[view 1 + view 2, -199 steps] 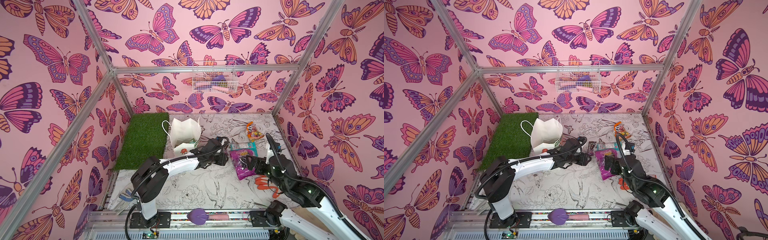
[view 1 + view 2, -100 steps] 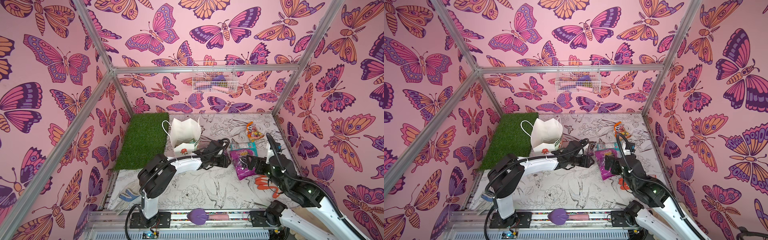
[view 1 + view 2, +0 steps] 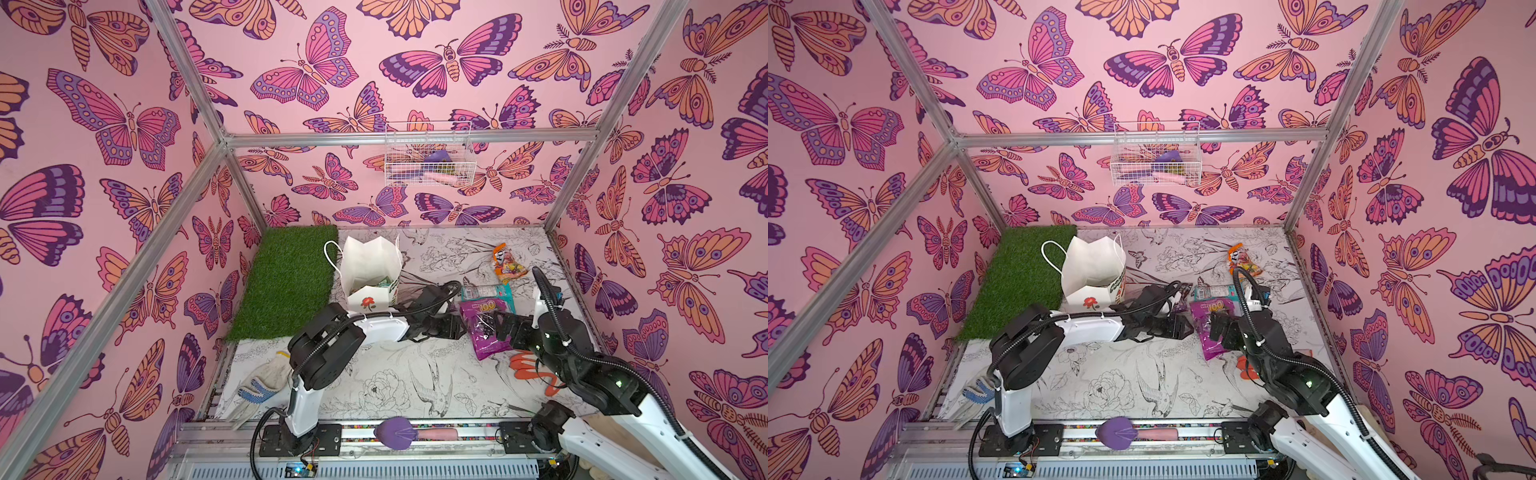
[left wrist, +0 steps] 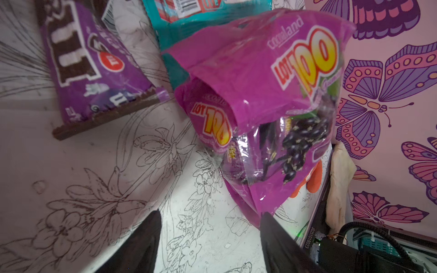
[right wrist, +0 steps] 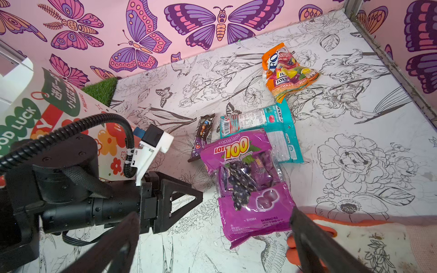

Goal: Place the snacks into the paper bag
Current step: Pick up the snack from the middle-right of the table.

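Note:
The purple grape bag (image 3: 484,328) (image 3: 1208,332) lies on the floor between my two grippers. My left gripper (image 3: 459,327) (image 4: 210,212) is open and empty, with one fingertip at the edge of this bag (image 4: 272,94). My right gripper (image 3: 505,328) (image 5: 214,212) stands wide open over the near end of the purple bag (image 5: 248,189). A teal packet (image 5: 281,132) lies partly under it, a brown bar wrapper (image 5: 203,137) (image 4: 89,66) beside it, and an orange packet (image 3: 505,266) (image 5: 288,73) further back. The white paper bag (image 3: 370,266) (image 3: 1092,270) stands upright behind the left arm.
An orange glove (image 3: 536,370) (image 5: 354,227) lies under the right arm. White knitted gloves (image 3: 257,386) lie at the front left. A green grass mat (image 3: 286,286) covers the back left floor. A wire basket (image 3: 428,162) hangs on the back wall.
The left arm has reached to the right, up to the purple bag, and its jaws have spread wider. The right arm and the snacks have stayed put.

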You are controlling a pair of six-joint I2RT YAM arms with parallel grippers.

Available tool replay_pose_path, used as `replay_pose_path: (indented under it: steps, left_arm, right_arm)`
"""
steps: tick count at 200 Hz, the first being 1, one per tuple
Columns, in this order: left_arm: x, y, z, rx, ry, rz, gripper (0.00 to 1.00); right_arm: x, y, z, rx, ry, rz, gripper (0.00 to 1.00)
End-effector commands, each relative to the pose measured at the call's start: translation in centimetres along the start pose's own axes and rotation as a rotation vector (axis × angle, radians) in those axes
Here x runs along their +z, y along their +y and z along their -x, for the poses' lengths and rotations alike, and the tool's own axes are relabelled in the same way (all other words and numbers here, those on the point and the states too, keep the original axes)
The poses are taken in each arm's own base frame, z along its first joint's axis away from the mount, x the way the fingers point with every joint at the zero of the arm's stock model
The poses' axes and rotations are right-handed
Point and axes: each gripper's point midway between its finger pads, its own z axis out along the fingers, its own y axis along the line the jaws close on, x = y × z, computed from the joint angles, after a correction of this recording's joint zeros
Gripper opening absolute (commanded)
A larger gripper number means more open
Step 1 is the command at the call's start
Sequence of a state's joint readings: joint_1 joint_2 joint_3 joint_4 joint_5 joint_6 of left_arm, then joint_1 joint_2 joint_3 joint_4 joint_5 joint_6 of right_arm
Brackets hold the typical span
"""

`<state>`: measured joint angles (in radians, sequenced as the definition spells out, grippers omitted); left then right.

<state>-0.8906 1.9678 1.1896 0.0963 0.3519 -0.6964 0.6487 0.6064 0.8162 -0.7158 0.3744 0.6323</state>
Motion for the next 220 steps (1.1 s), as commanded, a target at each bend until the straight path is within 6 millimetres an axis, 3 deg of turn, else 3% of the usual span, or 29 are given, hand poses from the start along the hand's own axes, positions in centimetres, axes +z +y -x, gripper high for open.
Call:
replay_pose_path:
  steps: [1,88,90,93,96,220]
  left_arm:
    - [0.7,-0.9,0.2,-0.001,0.001,-0.037,0.71]
    - [2.0,-1.8,0.2,-0.018,0.005,-0.068,0.79]
    - [2.0,-1.8,0.2,-0.019,0.004,-0.069,0.82]
    - [2.0,-1.9,0.2,-0.02,0.005,-0.071,0.96]
    - [2.1,-1.9,0.1,-0.019,0.005,-0.072,1.0]
    - [4.0,-3.0,0.1,-0.055,0.013,-0.149,1.0]
  right_arm:
    - [-0.3,-0.5,0.2,0.02,-0.009,-0.014,0.99]
    - [-0.6,-0.2,0.6,0.019,-0.015,-0.002,1.0]
    - [-0.6,-0.2,0.6,0.018,-0.015,-0.003,1.0]
    - [-0.6,-0.2,0.6,0.018,-0.014,-0.004,1.0]
    - [-0.6,-0.2,0.6,0.018,-0.016,-0.001,1.0]
    - [-0.6,-0.5,0.4,0.012,-0.013,-0.014,1.0]
